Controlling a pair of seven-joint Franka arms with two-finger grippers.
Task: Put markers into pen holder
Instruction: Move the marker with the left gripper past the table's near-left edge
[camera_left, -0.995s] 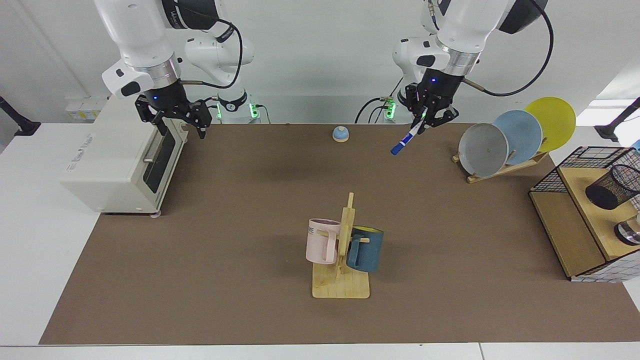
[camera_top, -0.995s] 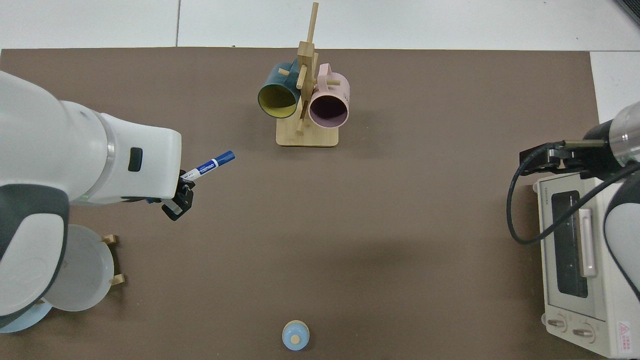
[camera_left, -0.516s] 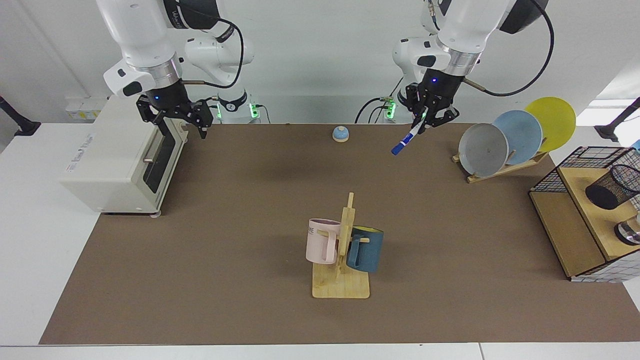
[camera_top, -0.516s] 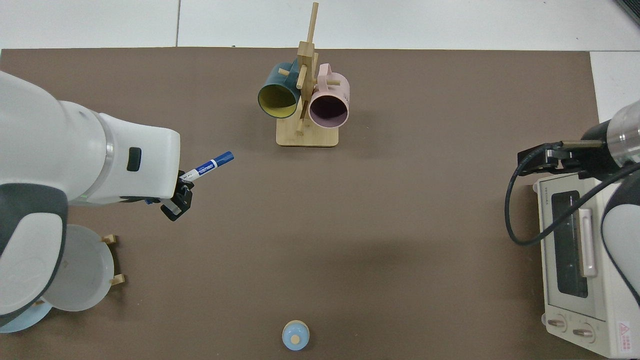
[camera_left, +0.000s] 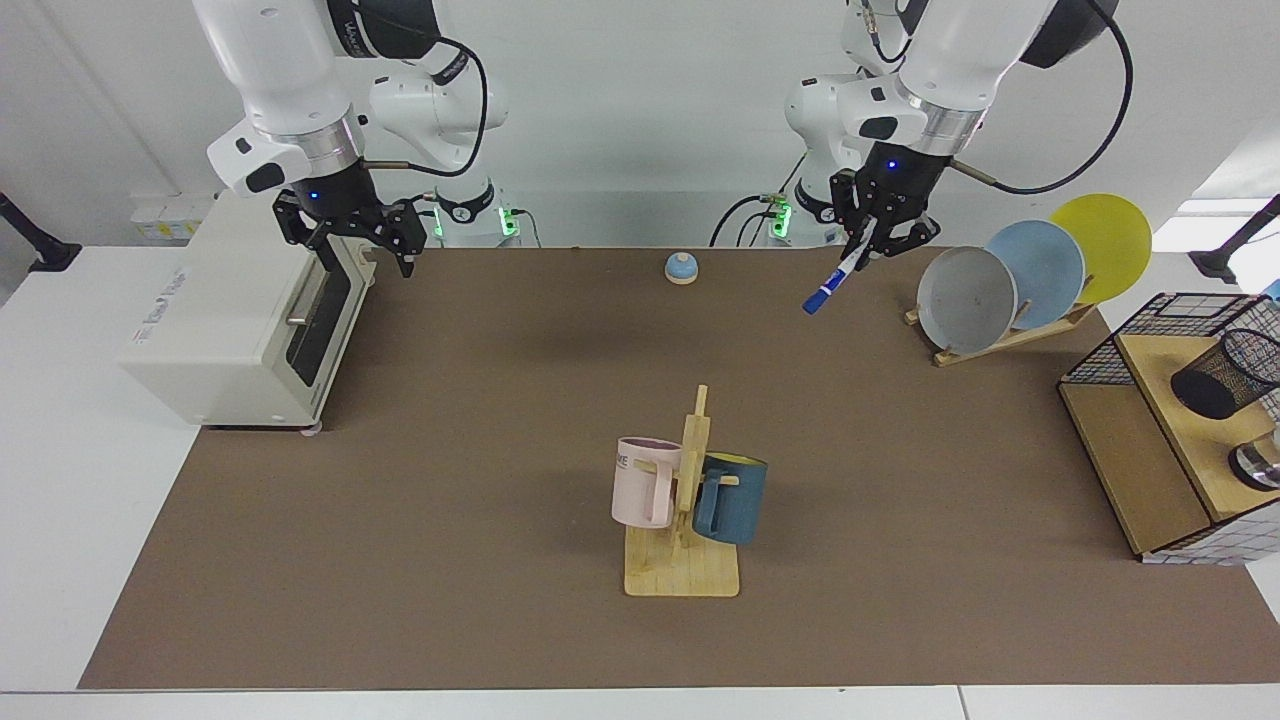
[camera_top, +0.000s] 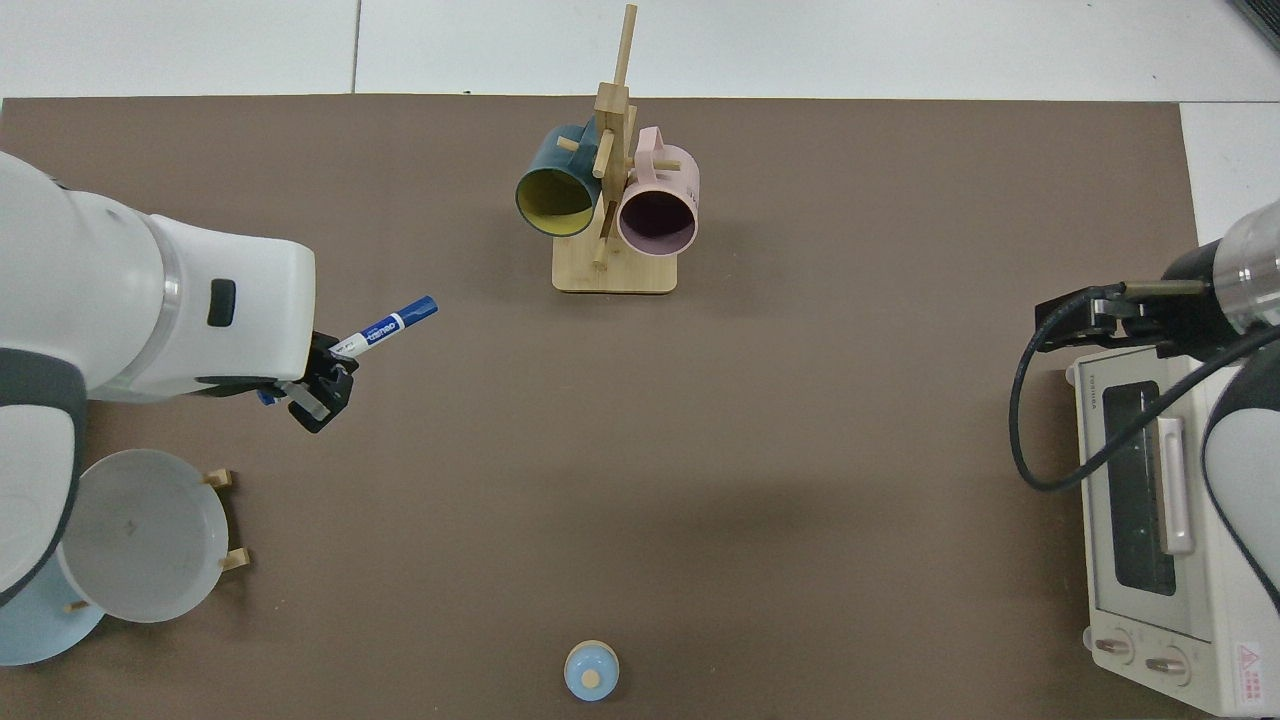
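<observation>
One: Brown mat over a white table, pale wall behind. Anything in hand?

Two: Yes. Left gripper raised over the far edge of the mat, clamped on a slim white whiteboard marker with a blue cap. Held by the upper end only, slanting down and out below the jaws, clear of the mat.

One: And the goal?

Two: Black wire-mesh cylindrical pen holder, well apart from those jaws, out past a wooden rack of grey, blue and yellow plates. Perched on the wooden top of a large wire-mesh-and-wood shelf box, near a shiny metal cylinder. Seemingly empty. Upright or tipped? Cannot tell from here.

One: Right gripper?

Two: Waiting, jaws apart, holding nothing, above the door edge of a cream toaster oven.

One: Risks?

Two: Probably mid-carry, so plenty. Gripped near one end with a long overhang, so likely to pivot in the jaws on any bump. Carried low, could clip the plates lying between jaws and cup. Slanted as now, could catch the mesh rim and tip the light cup, or skid off onto the shelf. Released too high or off-centre, might bounce out. Also worth watching: mistaking the metal cylinder for the target.

One: Remedy?

Two: Lift over the rack, turn the marker closer to vertical, centre above the opening, then lower before letting go.
</observation>
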